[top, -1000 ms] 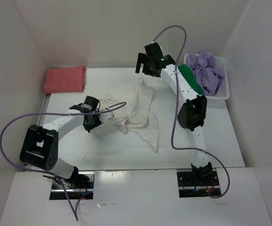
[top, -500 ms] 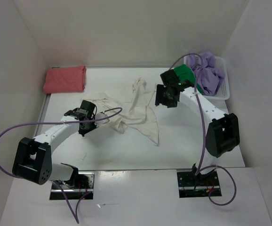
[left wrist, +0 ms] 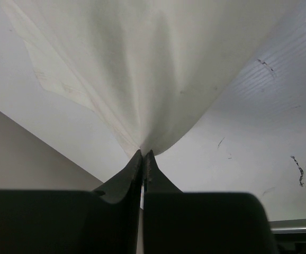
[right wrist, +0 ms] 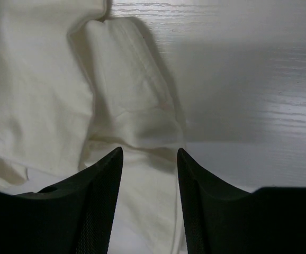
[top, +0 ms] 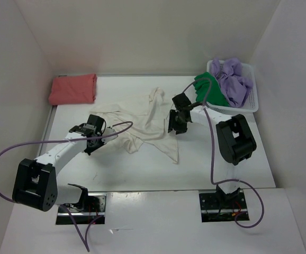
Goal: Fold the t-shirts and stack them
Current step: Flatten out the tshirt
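- Left gripper (left wrist: 143, 153) is pinching the cream shirt's (top: 150, 119) edge, jaws closed on it.
- Right gripper (right wrist: 149, 154) is hanging half-spread over its right-hand fold.
- Shirt is lying crumpled mid-table (top: 126, 172).
- Red shirt (top: 72, 88) is sitting folded, far left.

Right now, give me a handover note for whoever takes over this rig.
Left gripper: shut on the cream shirt, which lies crumpled mid-table.
Right gripper: open, low over the same shirt, holding nothing.
Red shirt: folded, far left corner.
Green shirt and purple shirt: unfolded in the basket, green hanging over its rim.
Left to do: fold cream, green, purple; stack all four.
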